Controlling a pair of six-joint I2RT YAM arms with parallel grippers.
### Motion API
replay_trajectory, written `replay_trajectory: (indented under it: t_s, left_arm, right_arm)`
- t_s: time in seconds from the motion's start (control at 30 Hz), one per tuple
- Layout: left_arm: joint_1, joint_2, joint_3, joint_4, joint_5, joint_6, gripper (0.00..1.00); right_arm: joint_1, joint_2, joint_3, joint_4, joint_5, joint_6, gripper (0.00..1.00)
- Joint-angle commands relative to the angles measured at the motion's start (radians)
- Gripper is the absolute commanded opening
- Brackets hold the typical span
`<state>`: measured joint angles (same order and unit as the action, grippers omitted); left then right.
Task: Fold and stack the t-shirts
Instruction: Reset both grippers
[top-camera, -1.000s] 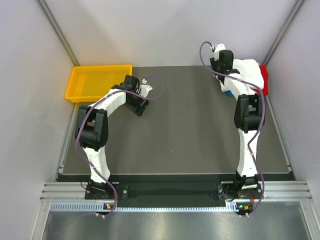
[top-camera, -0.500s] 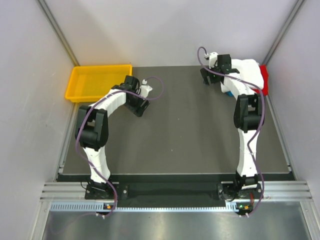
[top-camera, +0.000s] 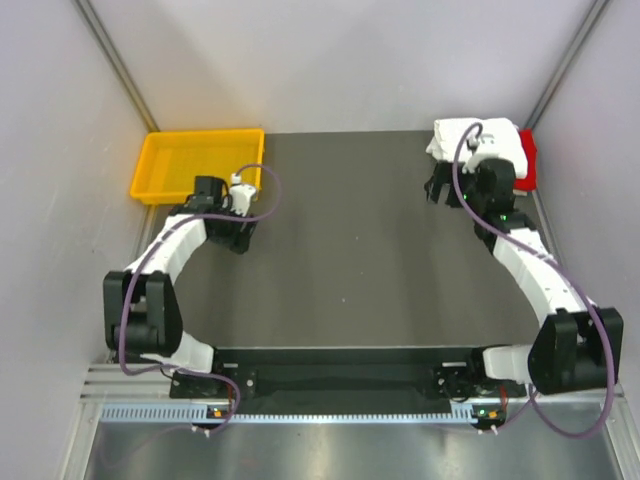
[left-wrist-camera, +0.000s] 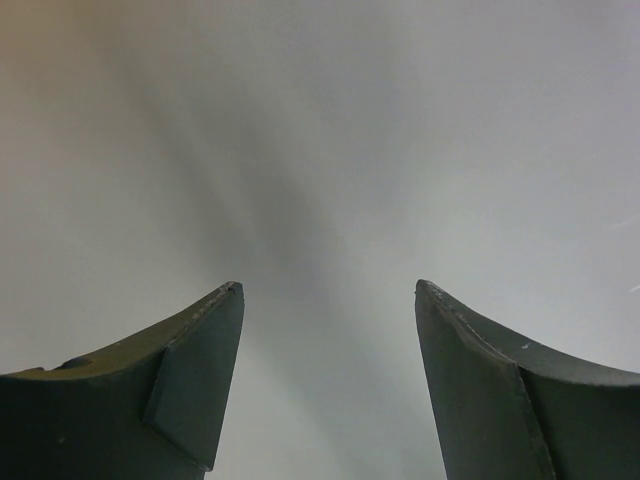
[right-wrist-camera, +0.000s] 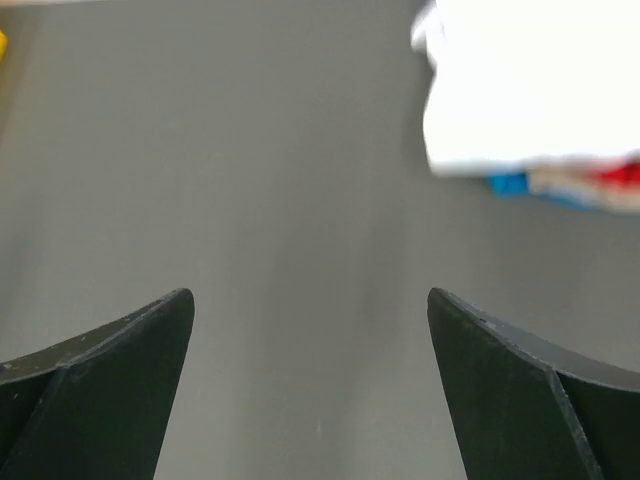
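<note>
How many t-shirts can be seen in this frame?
4, all piled at the far right corner of the table: white t-shirt on top, blue t-shirt, cream t-shirt and red t-shirt edges showing beneath. More may be hidden.

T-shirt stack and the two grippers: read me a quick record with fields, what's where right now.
t-shirt stack: far right corner of the table
top layer: white t-shirt, folded
beneath: edges of a blue t-shirt and a red t-shirt show
left gripper: open, empty, near the yellow tray
right gripper: open, empty, apart from the stack
</note>
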<state>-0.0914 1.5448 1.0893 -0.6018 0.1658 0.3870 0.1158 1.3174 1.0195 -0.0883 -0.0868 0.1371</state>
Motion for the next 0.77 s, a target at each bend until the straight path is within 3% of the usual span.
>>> replay_trajectory:
  t_s: [0.0, 0.3, 0.73]
  left_arm:
    - [0.073, -0.115, -0.113, 0.077, -0.035, -0.06, 0.73]
    - [0.116, -0.291, -0.347, 0.154, -0.101, -0.114, 0.72]
    - [0.119, -0.336, -0.35, 0.14, -0.137, -0.122, 0.72]
  right_arm:
    - [0.012, -0.081, -0.2, 0.035, 0.03, 0.137, 1.0]
    - [0.012, -0.282, -0.447, -0.004, -0.004, 0.18, 1.0]
    - [0.013, -0.253, -0.355, 0.031, -0.108, 0.19, 1.0]
